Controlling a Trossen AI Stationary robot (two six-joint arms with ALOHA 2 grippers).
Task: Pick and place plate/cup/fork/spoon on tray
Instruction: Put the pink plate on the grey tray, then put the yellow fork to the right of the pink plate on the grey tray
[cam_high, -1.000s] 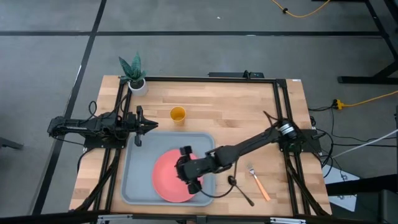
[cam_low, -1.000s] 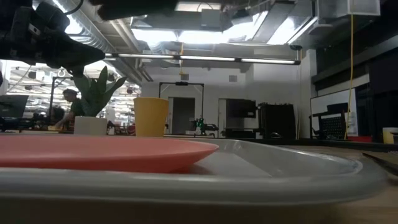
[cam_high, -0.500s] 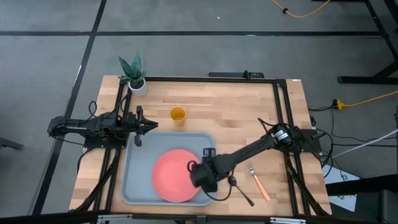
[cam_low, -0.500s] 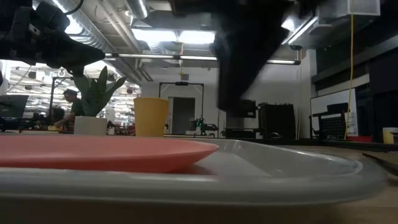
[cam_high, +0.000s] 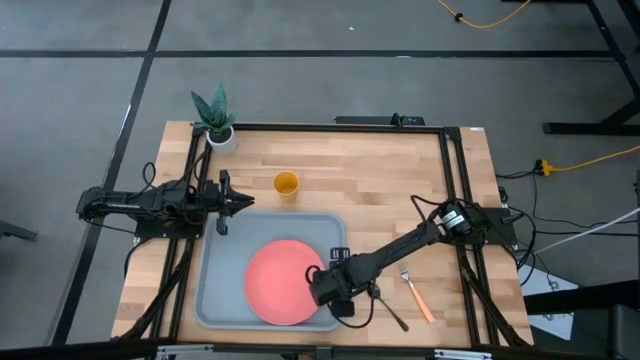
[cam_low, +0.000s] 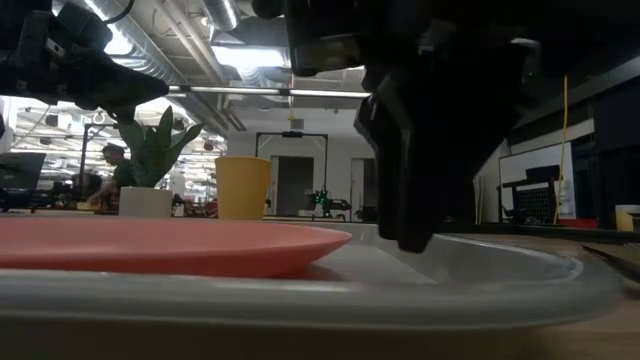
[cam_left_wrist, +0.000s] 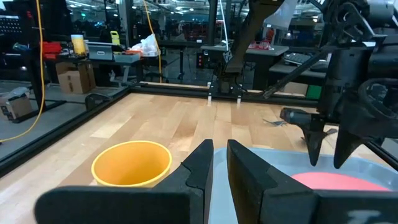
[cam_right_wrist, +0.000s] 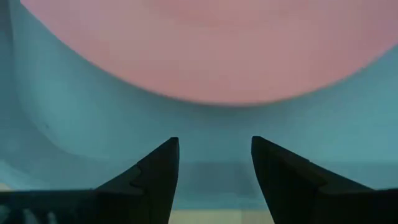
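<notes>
The coral-pink plate (cam_high: 283, 282) lies flat in the grey-blue tray (cam_high: 225, 262). My right gripper (cam_right_wrist: 214, 152) is open and empty. It hangs low over the tray's floor just right of the plate (cam_right_wrist: 205, 50), and it also shows in the high view (cam_high: 322, 288). The yellow cup (cam_high: 286, 184) stands upright on the table beyond the tray's far edge. The dark spoon (cam_high: 388, 308) and the orange-handled fork (cam_high: 416, 296) lie on the table right of the tray. My left gripper (cam_high: 240, 201) is shut and waits above the tray's far left corner, near the cup (cam_left_wrist: 130, 165).
A white pot with a green plant (cam_high: 216, 125) stands at the table's far left corner. Black frame rails run along the table's left and right sides. Bare wood lies between the cup and the right rail.
My right gripper has gone from above the plate toward the table's right and near edges and has come down over the tray's floor beside the plate. The plate lies in the tray where it was.
</notes>
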